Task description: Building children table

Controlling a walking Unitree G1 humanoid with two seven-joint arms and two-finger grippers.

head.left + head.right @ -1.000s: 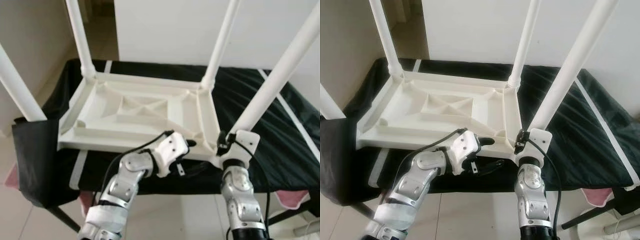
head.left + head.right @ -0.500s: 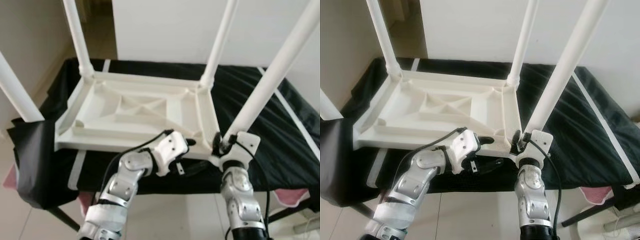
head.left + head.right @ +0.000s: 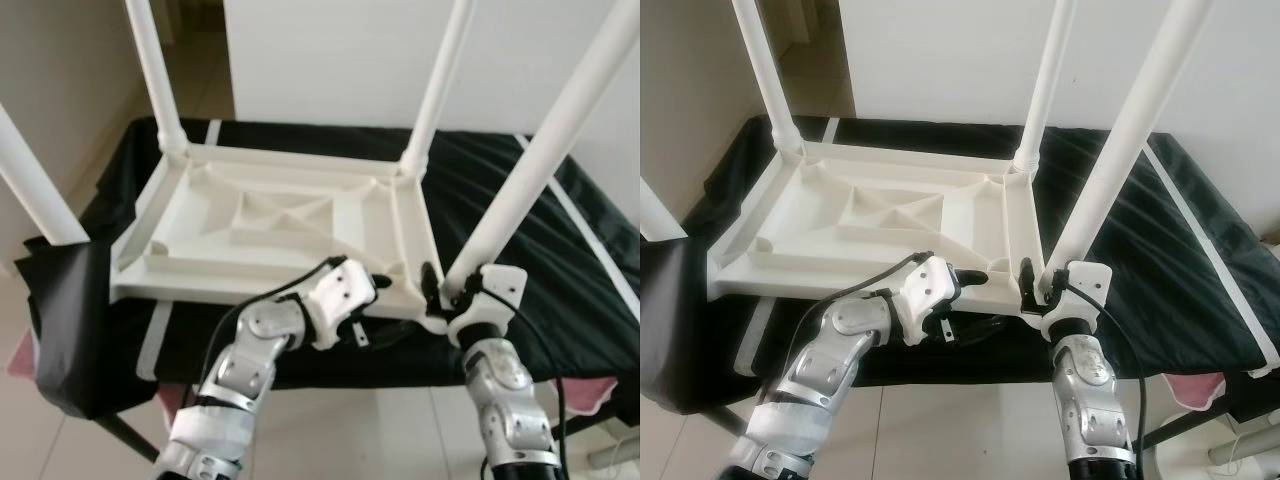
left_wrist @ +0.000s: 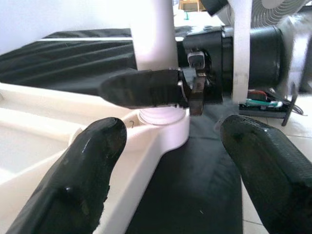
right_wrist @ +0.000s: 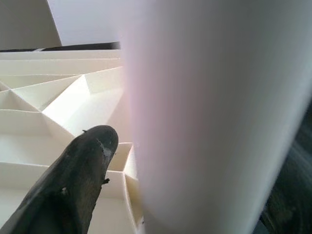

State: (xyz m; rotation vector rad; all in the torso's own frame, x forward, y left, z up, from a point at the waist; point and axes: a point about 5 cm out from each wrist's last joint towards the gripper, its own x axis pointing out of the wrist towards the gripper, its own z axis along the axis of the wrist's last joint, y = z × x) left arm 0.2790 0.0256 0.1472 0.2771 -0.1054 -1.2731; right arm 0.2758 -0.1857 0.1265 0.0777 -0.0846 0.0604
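A white plastic children's table (image 3: 270, 225) lies upside down on a black-covered stand (image 3: 500, 170), its legs pointing up. My right gripper (image 3: 450, 290) is open around the base of the near right leg (image 3: 545, 160). In the right wrist view that leg (image 5: 209, 122) stands between the fingers (image 5: 83, 175). My left gripper (image 3: 385, 308) hangs open just left of that corner, at the near edge of the tabletop, and holds nothing. In the left wrist view its fingers (image 4: 92, 165) frame the leg socket (image 4: 161, 117) and the right gripper's finger (image 4: 141, 87).
The other legs rise at far left (image 3: 155, 70), far right (image 3: 440, 90) and near left (image 3: 30, 180). Black cloth (image 3: 70, 320) hangs off the stand's left corner. A white wall stands behind, tiled floor lies below, and something pink (image 3: 585, 395) lies at lower right.
My right wrist has swung to the right around the near right leg's base, so one black finger now shows left of the leg. The left gripper has stayed in place.
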